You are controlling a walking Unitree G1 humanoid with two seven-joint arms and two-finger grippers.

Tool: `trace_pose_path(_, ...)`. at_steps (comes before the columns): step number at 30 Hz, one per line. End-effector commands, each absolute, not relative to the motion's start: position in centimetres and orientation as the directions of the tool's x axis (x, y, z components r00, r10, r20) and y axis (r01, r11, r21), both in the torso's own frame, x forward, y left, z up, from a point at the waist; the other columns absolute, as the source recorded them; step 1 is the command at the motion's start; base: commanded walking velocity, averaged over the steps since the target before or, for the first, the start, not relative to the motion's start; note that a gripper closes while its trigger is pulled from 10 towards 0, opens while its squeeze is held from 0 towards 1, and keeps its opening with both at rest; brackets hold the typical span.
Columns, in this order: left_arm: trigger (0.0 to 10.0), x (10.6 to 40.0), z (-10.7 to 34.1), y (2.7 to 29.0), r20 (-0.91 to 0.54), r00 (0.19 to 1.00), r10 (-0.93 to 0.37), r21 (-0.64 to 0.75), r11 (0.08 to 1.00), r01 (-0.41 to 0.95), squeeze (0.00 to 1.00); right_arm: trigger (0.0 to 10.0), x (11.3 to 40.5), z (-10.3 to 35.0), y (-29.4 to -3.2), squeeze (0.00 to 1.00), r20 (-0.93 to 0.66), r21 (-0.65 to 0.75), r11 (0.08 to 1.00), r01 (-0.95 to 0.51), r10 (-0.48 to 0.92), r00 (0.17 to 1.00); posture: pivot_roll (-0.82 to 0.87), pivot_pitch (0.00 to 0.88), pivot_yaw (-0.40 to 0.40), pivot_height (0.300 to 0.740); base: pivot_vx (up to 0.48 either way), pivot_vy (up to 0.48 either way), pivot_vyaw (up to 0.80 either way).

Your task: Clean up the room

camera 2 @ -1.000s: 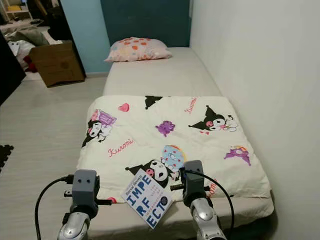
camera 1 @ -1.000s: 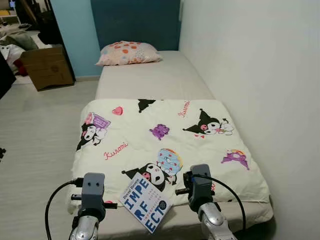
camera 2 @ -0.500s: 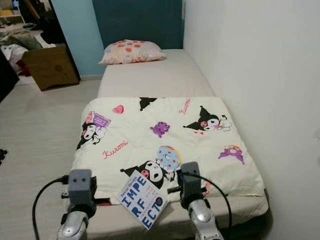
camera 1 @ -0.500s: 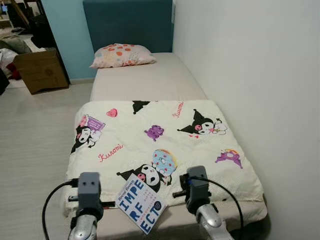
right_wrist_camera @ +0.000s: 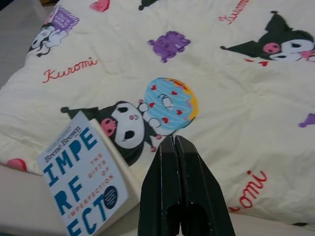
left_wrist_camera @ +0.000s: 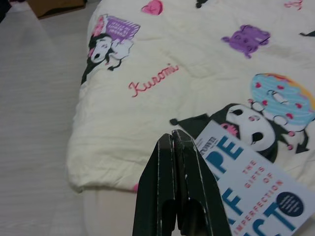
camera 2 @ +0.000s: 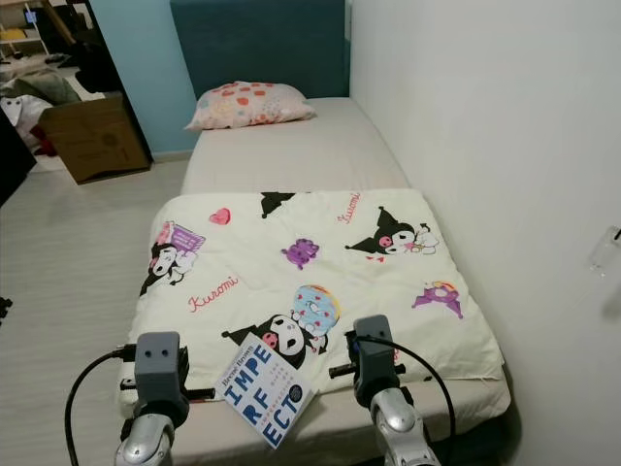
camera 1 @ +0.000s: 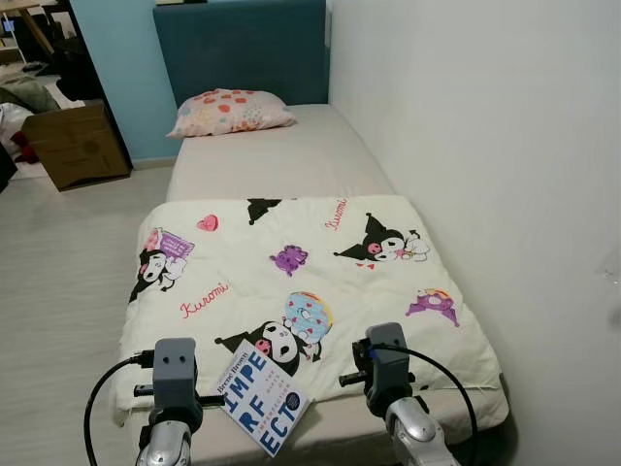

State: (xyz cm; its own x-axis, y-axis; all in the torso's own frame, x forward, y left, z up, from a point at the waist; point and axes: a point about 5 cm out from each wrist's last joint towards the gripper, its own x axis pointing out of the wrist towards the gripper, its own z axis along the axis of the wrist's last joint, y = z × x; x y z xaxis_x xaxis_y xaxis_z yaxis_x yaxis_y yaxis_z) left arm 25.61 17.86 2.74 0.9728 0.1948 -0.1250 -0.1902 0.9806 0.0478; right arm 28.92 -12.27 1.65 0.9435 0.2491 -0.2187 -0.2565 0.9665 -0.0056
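A white book [camera 1: 260, 398] with big blue letters lies at the foot of the bed, partly on the near edge of a cream cartoon-print blanket [camera 1: 301, 272]. Both arms are held up in front of me, one on each side of the book. My left gripper [left_wrist_camera: 173, 133] is shut and empty, hovering well above the bed, to the left of the book [left_wrist_camera: 256, 187]. My right gripper [right_wrist_camera: 173, 138] is also shut and empty, above the blanket with the book [right_wrist_camera: 81, 182] off to its side.
The bed's bare mattress [camera 1: 272, 160] runs to a dark blue headboard, with a spotted pink pillow [camera 1: 231, 110] at its far end. A white wall [camera 1: 485, 146] borders the bed on the right. A cardboard box [camera 1: 73, 146] and clutter stand far left on the pale floor [camera 1: 58, 272].
The whole picture has shifted, so the camera moved: the bed now sits further left and slightly lower in view. Both grippers stay shut, and the book has not moved on the bed.
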Motion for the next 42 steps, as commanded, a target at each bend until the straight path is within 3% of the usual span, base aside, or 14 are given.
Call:
trace_pose_path(1,10.0,25.08,2.32,18.44,-0.139,0.969,0.203,0.071,0.978,-0.195,0.00,10.0,28.48,1.10,-12.07,0.00,-0.247,0.004,0.965,-0.264,0.257,0.934,0.00,0.134,0.014,0.740,0.000,0.000,0.00)
trace_pose_path(31,10.0,24.90,2.22,17.88,-0.152,0.979,0.137,0.100,0.987,-0.123,0.00,10.0,28.40,0.92,-12.19,0.00,-0.263,0.024,0.965,-0.260,0.257,0.930,0.00,0.139,0.018,0.650,0.000,0.000,0.00)
trace_pose_path(42,10.0,24.73,1.93,18.02,-0.172,0.974,0.146,0.101,0.986,-0.130,0.00,10.0,28.59,1.15,-12.23,0.00,-0.253,0.013,0.965,-0.262,0.257,0.933,0.00,0.143,0.014,0.650,0.000,0.000,0.00)
